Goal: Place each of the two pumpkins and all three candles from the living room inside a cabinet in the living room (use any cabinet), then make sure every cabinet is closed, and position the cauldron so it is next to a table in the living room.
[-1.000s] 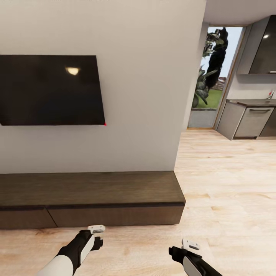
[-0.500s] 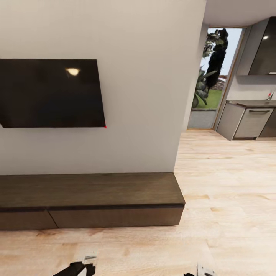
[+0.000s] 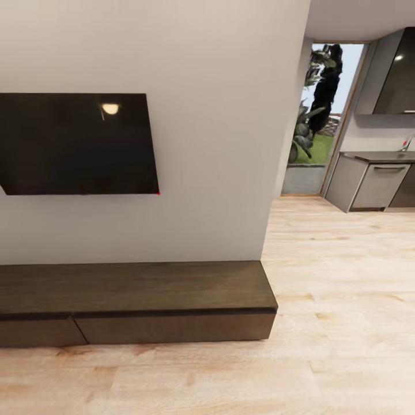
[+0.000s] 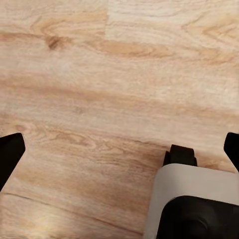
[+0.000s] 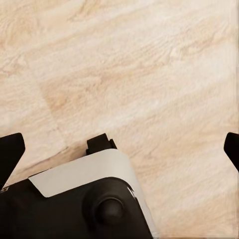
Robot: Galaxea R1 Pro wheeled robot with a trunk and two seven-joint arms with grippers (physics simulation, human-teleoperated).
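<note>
Pale wood flooring (image 3: 346, 300) runs from the living room to grey kitchen units (image 3: 374, 184) beside a glazed door (image 3: 317, 115). Against the white wall (image 3: 219, 144), under a dark wall-mounted screen (image 3: 75, 144), stands the long low dark-brown cabinet (image 3: 138, 300), its flat drawer fronts shut. Each wrist camera looks down on floorboards and part of the robot's base (image 4: 194, 199). The left tool (image 4: 119, 149) and right tool (image 5: 119, 149) both have jaws spread wide, empty, with bare floor between the tips.
</note>
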